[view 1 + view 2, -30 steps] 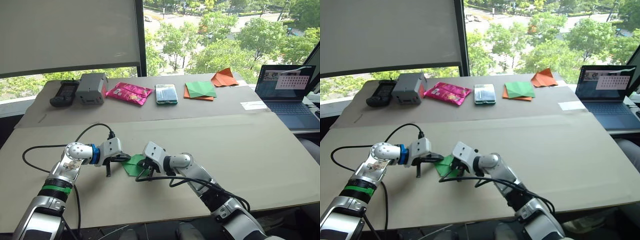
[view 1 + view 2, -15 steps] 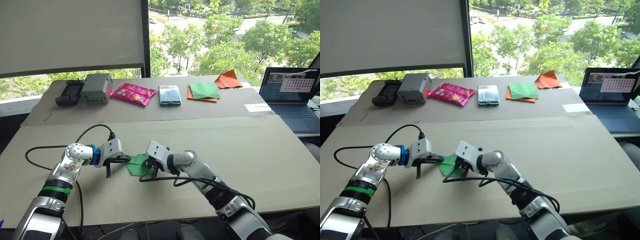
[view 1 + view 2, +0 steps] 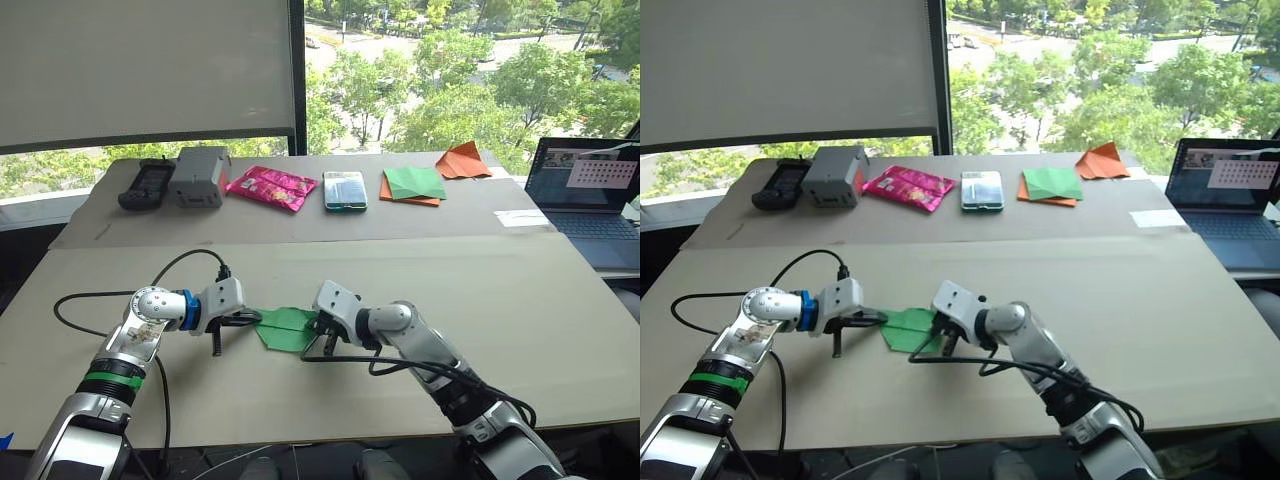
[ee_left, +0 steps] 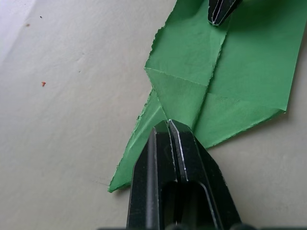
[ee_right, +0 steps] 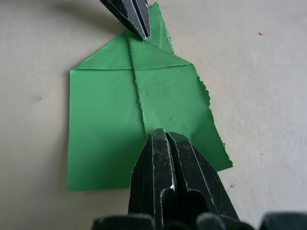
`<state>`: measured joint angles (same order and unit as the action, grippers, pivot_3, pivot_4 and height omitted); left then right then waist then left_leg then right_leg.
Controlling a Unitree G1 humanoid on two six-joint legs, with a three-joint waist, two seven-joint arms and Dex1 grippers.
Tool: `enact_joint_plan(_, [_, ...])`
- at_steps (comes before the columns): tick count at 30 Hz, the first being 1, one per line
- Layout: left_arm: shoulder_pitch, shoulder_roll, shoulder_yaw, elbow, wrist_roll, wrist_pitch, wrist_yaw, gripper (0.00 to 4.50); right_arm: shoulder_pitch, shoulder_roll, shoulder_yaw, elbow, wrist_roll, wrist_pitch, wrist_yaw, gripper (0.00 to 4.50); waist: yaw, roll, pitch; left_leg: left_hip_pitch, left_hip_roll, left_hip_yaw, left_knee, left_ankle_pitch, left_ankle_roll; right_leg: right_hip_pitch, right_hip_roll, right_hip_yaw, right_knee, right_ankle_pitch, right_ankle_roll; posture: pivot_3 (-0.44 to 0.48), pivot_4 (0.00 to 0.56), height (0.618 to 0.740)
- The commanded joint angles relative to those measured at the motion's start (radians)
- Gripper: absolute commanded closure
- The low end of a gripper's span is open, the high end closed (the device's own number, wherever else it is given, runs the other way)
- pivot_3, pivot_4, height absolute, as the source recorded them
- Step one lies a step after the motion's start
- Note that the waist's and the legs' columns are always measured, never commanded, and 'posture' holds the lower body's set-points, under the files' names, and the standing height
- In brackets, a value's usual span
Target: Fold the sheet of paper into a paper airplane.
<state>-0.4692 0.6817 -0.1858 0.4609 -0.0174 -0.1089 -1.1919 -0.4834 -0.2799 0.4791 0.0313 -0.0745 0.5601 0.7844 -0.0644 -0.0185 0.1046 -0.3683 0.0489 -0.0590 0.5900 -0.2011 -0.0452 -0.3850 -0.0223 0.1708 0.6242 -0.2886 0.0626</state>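
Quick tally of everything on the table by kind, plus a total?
Green sheet, with left gripper at its pointed end and right gripper pressing on its centre crease: 1
Paper stack: 1
Orange paper shape: 1
White slip: 1
Pink packet: 1
Teal box: 1
Grey box: 1
Black handset: 1
Laptop: 1
Total: 9

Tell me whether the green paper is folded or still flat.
Partly folded: the green paper shows two corner flaps meeting along a centre crease.
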Motion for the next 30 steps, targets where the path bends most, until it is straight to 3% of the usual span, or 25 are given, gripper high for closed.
enact_joint_plan(1, [0.014, 0.011, -0.024, 0.037, 0.035, 0.005, -0.003, 4.5, 0.069, -0.053, 0.019, 0.052, -0.025, 0.105, -0.003, 4.45, 0.0, 0.0, -0.001, 0.0, 0.0, 0.0, 0.0, 0.0, 0.0, 0.0, 0.0, 0.0, 0.0, 0.0, 0.0, 0.0, 0.15, 0.74])
enact_joint_plan(10, [0.006, 0.007, -0.026, 0.044, 0.034, 0.001, -0.003, 4.5, 0.117, -0.11, -0.019, -0.023, -0.009, 0.127, -0.023, 4.45, 0.015, -0.001, -0.001, 0.0, 0.0, 0.0, 0.0, 0.0, 0.0, 0.0, -0.001, 0.0, -0.002, 0.0, 0.0, 0.0, 0.15, 0.74])
enact_joint_plan(18, [0.004, 0.006, -0.021, 0.041, 0.033, 0.004, -0.003, 4.5, 0.146, -0.022, -0.179, -0.318, 0.226, 0.055, 0.004, 4.45, 0.014, -0.002, 0.006, -0.003, 0.0, 0.001, -0.001, 0.0, 0.0, -0.003, -0.001, 0.0, -0.003, 0.0, 0.0, 0.0, 0.15, 0.74])
enact_joint_plan(30, [0.003, 0.013, -0.02, 0.032, 0.034, 0.009, -0.009, 4.5, 0.102, 0.017, -0.104, -0.111, 0.127, -0.027, -0.111, 4.45, 0.001, -0.002, 0.007, -0.003, 0.0, 0.001, -0.002, 0.0, 0.0, -0.002, -0.001, 0.0, -0.007, 0.0, 0.001, 0.0, 0.15, 0.74])
